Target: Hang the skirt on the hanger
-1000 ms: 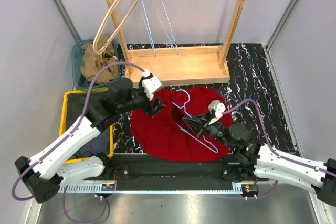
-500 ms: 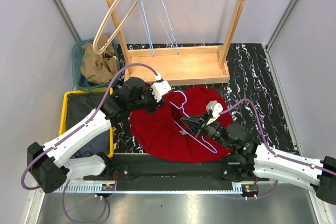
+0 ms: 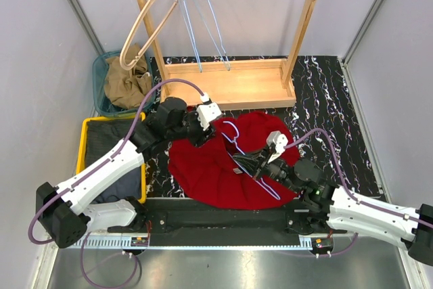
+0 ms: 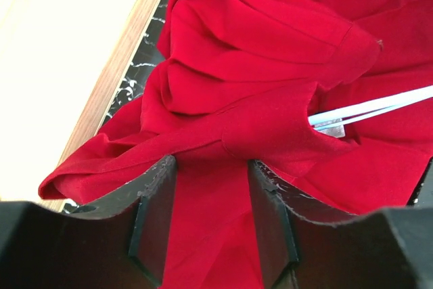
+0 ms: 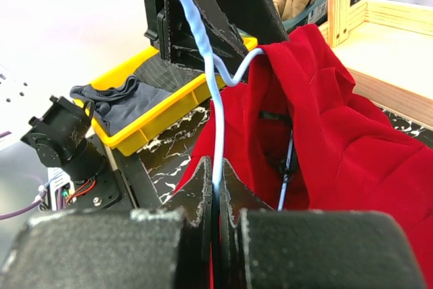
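Left claw (image 3: 203,133) has travelled across the last second. It was at the left rim of the skirt (image 3: 216,174) and is now at the skirt's upper-left edge, centre-left of the top view, right beside the hook of the hanger (image 5: 215,99). Its jaws came in from wide. They now stand partly apart with a red fold lying between them, at the bottom centre of the left wrist view. Cannot tell whether that fold is pinched or only straddled.

Rack base (image 3: 230,86), upper centre: unchanged, with no skirt on it.

Skirt: same spot, lying in folds on the dark mat (image 3: 325,99) in the centre of the top view, below the rack base. Its outline has barely shifted, but its edge by the left claw is lifted.

Right claw (image 3: 252,162): clamped tight on the hanger wire, same grip throughout. It has drifted slightly left with the hanger, which lies across the skirt right of centre.

Hanger: the hook has nudged left toward the left claw. In the left wrist view, middle right, one end of the wire pokes out from under a red fold, so it looks partly tucked into the cloth.

Judgement: the approach is done and the grab on the waist edge is just starting. Skirt not yet on the hanger. Next, confirm the pinch, then pull the fabric over the wire. The risk is grabbing too few layers and having it slip.
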### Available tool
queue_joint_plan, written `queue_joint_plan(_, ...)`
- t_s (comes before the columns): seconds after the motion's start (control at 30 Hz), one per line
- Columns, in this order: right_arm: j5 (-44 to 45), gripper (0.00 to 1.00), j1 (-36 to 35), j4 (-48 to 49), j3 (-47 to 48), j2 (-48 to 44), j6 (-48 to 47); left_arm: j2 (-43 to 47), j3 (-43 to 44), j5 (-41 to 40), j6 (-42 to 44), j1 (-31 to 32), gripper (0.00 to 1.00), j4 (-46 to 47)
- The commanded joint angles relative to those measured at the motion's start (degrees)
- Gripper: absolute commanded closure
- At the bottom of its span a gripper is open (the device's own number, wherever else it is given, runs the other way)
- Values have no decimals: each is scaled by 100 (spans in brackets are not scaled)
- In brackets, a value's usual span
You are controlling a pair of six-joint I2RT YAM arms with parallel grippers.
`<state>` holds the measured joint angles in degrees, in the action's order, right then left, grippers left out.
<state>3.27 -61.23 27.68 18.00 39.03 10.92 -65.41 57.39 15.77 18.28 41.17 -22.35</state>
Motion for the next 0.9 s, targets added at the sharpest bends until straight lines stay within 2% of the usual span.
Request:
queue_joint_plan(0.0, -457, 100, -47, 98, 406, -219, 95, 195, 220, 646, -202, 84, 49, 538)
queue_joint_plan(0.17, -450, 100, -55, -201, 546, -255, 138, 370, 264, 1173, -334, 251, 44, 565)
queue_joint_plan(0.63, -1363, 100, -47, -1502, 1460, -264, 288, 581, -8, 1279, -404, 612, 44, 530)
queue_joint_plan(0.77, -1373, 100, -47, -1520, 1478, -290, 315, 556, 27, 1455, -448, 612, 56, 372)
queue_joint_plan(0.8, -1277, 100, -55, -1520, 1461, -316, 306, 538, 53, 1464, -457, 620, 64, 215)
queue_joint_plan(0.87, -1197, 100, -55, -1511, 1443, -395, 280, 485, 89, 1455, -501, 621, 69, 91)
